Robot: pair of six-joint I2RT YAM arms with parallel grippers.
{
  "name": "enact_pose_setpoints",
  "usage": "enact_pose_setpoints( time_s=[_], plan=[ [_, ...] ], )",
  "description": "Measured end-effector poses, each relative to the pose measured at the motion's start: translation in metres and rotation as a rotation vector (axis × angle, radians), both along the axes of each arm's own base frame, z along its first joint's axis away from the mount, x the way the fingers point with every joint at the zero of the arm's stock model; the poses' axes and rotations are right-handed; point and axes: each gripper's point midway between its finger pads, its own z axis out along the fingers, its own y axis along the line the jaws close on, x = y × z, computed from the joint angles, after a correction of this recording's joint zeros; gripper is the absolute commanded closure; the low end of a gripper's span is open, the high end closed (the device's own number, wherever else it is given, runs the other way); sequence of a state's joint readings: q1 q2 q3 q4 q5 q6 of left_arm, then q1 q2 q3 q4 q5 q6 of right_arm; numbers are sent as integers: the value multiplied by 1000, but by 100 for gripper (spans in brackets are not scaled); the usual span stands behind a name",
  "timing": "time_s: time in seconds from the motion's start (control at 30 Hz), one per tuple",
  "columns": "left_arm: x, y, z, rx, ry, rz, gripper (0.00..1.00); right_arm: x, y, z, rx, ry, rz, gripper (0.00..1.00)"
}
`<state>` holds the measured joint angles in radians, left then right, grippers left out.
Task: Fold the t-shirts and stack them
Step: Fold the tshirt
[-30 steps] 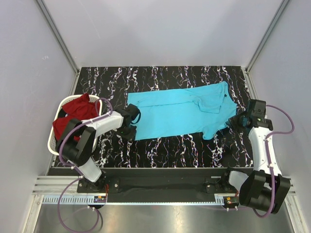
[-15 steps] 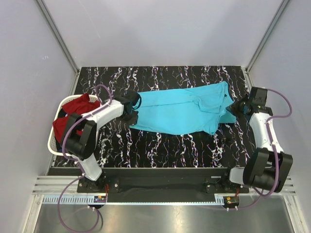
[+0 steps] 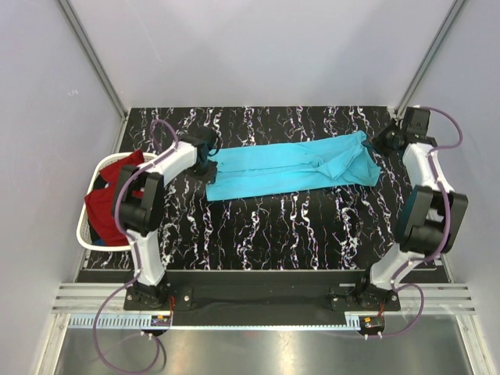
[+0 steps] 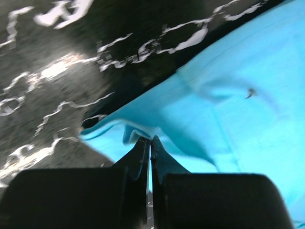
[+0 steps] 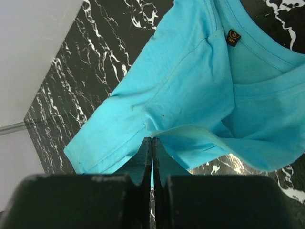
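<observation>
Turquoise t-shirt (image 3: pixel 289 168): spread as a half-folded band on the tabletop (image 3: pixel 273 226), beside the white basket (image 3: pixel 81 228). The end nearest the basket is clamped by the left pincer (image 4: pixel 150 143), the far collar end by the right pincer (image 5: pixel 152 143), presumably to hold the fold taut. Dark red t-shirt (image 3: pixel 109 199): heaped inside the basket, unfolded.

- Black desk (image 3: pixel 297 234) veined with white marbling.
- Plain pale grey walls (image 3: pixel 258 47) on three sides.
- Aluminium posts (image 3: pixel 92 55) in the far corners.
- Even, soft light.
</observation>
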<state>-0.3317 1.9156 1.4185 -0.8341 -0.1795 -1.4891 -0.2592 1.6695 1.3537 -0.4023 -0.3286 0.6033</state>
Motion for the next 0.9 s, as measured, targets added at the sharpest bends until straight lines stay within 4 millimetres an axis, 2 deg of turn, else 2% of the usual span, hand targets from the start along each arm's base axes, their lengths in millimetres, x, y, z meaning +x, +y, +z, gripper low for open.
enact_pose_setpoints(
  time_s=[0.17,0.27,0.53,0.9],
  plan=[
    [21,-4,-11,10,8,-32,100,22,10,-28,9,48,57,100],
    [28,-4,-12,18,6,-44,100,29,16,-34,6,54,80,100],
    [37,0,-3,34,-8,-47,100,44,12,-21,-39,17,91,100],
    [37,11,-19,95,53,-39,100,55,-9,-23,-124,79,42,100]
  ],
)
